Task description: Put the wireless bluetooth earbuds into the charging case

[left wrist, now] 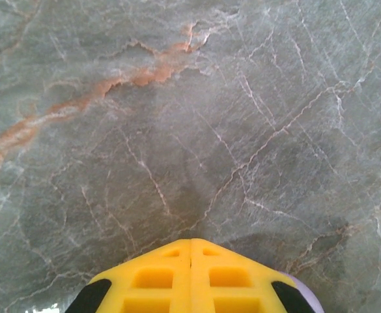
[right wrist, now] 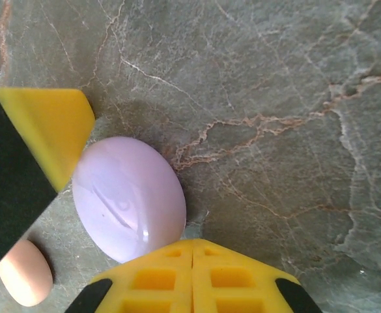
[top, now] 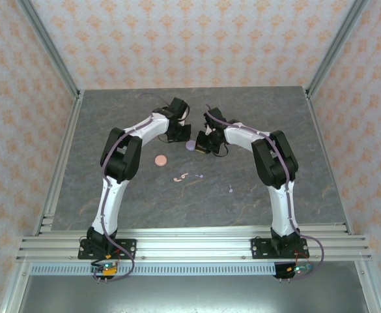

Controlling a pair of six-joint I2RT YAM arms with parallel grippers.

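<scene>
The grey, veined stone surface spreads between patterned walls, with both arms bolted at its 6 o'clock edge. The left arm and the right arm rise and bend inward, their wrists nearly meeting just past the middle, towards 12 o'clock.

The left fingers are pressed together, yellow pads meeting along one seam with nothing between them. They point at bare surface, and a sliver of lilac shows at their 4 o'clock. The right fingers are likewise closed pad to pad and hold nothing.

The lilac charging case, a smooth oval with its lid down, lies on the surface at 10 o'clock of the right fingertips, so close that contact cannot be judged. Its glossy top carries a faint pressed mark, too soft to read. One yellow-and-black left finger stands at the case's 10 o'clock, its tip just beside the rim. The pink charging case rests apart, at 8 o'clock of the lilac one.

All four earbuds lie loose on the surface, outside both cases. The two pale pink earbuds lie close together near 7 o'clock of the lilac case. One lilac earbud lies near its 6 o'clock, and the other lilac earbud lies farther out, towards 4 or 5 o'clock.
</scene>
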